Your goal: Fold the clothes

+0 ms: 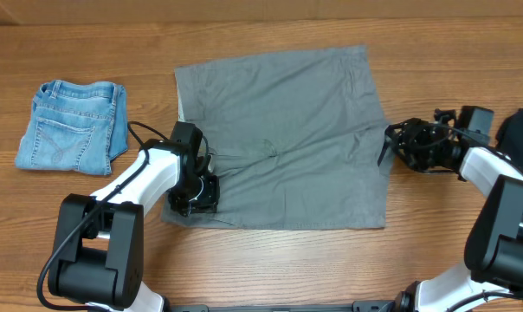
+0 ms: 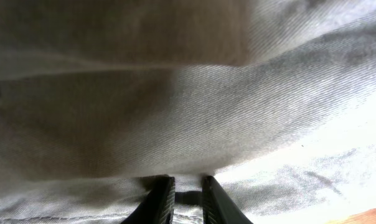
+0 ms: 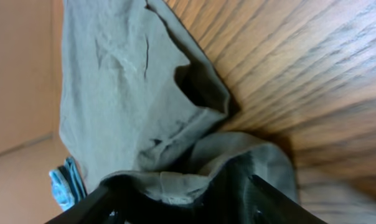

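Overhead, grey shorts [image 1: 283,139] flat on table [image 1: 270,260], left gripper [image 1: 195,198] at near-left corner, right gripper [image 1: 390,146] at right edge, open wood in front, left wrist, jaws slightly open at grey cloth, right wrist, jaws wide astride bunched edge.

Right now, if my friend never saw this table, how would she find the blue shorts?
Start at the wooden table and the big grey shorts spread across its middle. Look past their left edge, towards the table's left side: the blue shorts lie there alone, folded small. They are the only faded denim thing, with a stitched back pocket showing.
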{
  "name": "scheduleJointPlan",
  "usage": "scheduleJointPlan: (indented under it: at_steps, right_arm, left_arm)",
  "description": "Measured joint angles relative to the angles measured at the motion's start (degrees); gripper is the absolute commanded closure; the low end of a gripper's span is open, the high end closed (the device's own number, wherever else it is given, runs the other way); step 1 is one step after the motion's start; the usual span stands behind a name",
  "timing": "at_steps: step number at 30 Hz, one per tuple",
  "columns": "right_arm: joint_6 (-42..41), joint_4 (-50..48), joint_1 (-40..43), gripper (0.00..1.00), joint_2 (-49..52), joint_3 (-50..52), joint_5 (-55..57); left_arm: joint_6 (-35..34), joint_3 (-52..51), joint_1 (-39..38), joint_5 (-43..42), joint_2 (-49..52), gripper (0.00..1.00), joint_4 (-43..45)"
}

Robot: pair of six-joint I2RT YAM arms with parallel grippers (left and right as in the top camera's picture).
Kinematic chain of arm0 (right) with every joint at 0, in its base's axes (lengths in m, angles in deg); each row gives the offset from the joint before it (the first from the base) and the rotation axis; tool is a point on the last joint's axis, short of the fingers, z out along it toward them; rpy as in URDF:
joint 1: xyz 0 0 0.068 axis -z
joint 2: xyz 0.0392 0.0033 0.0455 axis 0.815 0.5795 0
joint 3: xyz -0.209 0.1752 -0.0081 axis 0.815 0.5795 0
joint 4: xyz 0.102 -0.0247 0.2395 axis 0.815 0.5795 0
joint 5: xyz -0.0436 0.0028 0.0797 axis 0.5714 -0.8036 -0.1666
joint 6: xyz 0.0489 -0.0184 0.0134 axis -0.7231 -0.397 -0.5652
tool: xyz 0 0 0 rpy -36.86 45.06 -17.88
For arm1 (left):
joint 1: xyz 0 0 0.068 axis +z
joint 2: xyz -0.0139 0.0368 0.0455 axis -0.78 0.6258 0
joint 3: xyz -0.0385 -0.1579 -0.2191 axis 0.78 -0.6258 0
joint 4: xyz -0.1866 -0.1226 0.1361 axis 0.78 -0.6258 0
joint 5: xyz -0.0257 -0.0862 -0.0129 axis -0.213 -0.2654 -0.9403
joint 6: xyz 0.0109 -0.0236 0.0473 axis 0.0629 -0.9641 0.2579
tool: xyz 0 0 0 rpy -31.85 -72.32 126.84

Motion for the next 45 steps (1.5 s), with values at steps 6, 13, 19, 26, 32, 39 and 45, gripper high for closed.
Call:
scheduleJointPlan:
  at_steps: [6, 13, 19, 26, 32, 39, 45]
  right_arm:
    - [-5.0, -4.9, -2.6, 0.87, 0.0, 0.1, 2.4]
    - [-6.7, -11.3, -1.6, 0.45, 0.0, 0.0, 0.7]
    - [-6.3, -6.4, 3.1, 0.64, 0.0, -0.1, -0.3]
    - [-0.2, 9.4, 9.3, 0.67, 0.0, -0.4, -10.2]
    - [10.7, 31.8, 9.3, 0.66, 0.0, -0.4, -7.4]
    - [17.7, 43.0, 6.6, 0.66, 0.0, -0.3, 4.7]
    - [19.1, 42.3, 3.2, 0.67, 0.0, 2.0, 8.3]
  left_arm:
    - [0.0, 0.0, 0.0, 0.0, 0.0, 0.79, 0.0]
    - [0.2, 0.0, 0.0, 0.0, 0.0, 0.79, 0.0]
    - [0.2, 0.0, 0.0, 0.1, 0.0, 0.8, 0.0]
    - [0.2, 0.0, 0.0, 0.1, 0.0, 0.8, 0.0]
    - [0.2, 0.0, 0.0, -0.3, -0.1, 0.8, 0.0]
    - [2.6, 1.2, 0.6, -2.3, 0.7, 0.75, -1.7]
    - [4.9, 8.4, 0.6, -2.0, 1.9, 0.66, -7.8]
